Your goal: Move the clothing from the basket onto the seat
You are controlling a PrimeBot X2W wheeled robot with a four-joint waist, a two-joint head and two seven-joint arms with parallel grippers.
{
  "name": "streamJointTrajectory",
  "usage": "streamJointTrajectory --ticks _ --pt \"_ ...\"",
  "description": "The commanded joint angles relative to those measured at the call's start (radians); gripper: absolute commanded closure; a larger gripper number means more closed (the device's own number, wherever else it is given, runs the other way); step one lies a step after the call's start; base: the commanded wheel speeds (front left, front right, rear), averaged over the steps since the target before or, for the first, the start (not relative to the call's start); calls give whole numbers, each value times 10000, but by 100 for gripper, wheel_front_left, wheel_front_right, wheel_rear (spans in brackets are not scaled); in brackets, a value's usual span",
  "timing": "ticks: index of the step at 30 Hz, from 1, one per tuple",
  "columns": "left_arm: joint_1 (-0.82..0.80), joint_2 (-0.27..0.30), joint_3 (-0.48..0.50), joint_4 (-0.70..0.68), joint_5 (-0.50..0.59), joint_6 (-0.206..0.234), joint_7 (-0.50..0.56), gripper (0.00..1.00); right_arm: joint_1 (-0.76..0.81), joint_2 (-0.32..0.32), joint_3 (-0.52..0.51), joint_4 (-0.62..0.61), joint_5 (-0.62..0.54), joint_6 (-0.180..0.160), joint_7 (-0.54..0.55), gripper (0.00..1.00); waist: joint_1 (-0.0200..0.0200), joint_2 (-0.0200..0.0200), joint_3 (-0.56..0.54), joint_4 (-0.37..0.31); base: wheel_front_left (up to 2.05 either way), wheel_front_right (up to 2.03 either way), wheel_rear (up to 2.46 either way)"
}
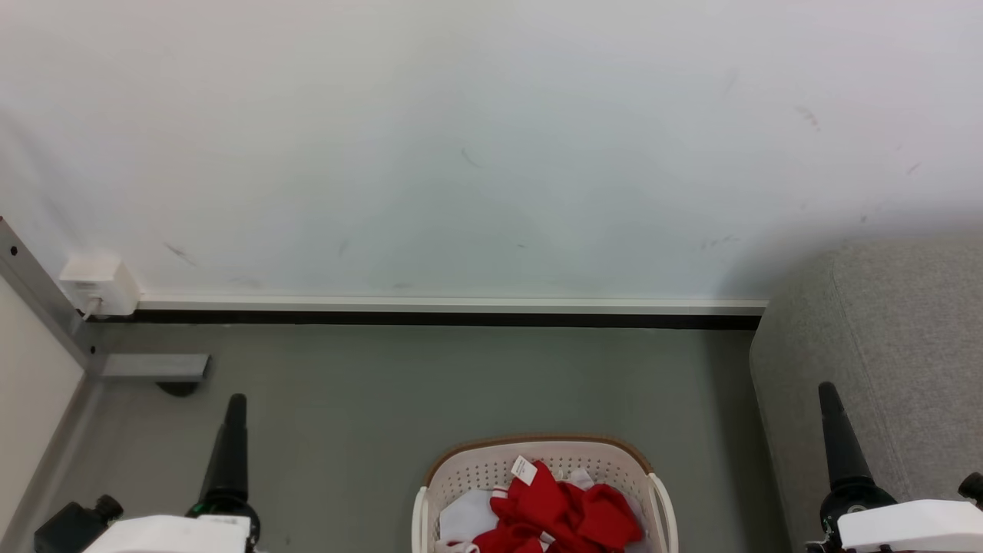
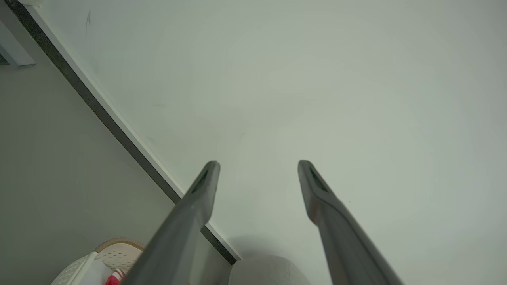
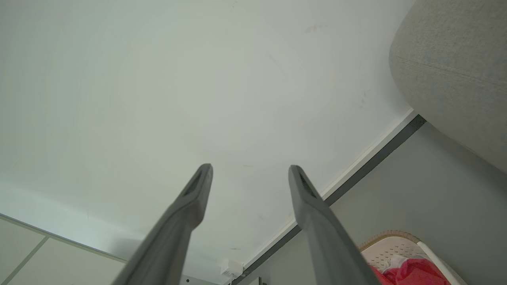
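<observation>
Grey floor [image 1: 384,399] below scuffed white wall [image 1: 491,153], basket [image 1: 537,440] near grey seat [image 1: 883,330].

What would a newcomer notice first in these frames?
The bright red clothing heaped in the white basket stands out first, at the bottom centre of the head view on the grey floor. Next is the big grey seat at the right, against the pale wall. The left gripper and right gripper both stand open and empty, pointing toward that wall.
</observation>
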Motion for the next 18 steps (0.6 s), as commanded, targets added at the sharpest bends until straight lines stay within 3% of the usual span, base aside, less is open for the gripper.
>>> streamJointTrajectory --ticks 1,18 --pt "-35 82 -23 -233 524 91 -115 0 -299 -145 88 -162 -448 -6 -112 0 0 -1 -2 -3 0 0 0" --pt "159 105 -472 -462 4006 748 -705 0 -300 -185 377 125 -4254 -9 -701 0 0 -1 -102 -29 0 0 0"
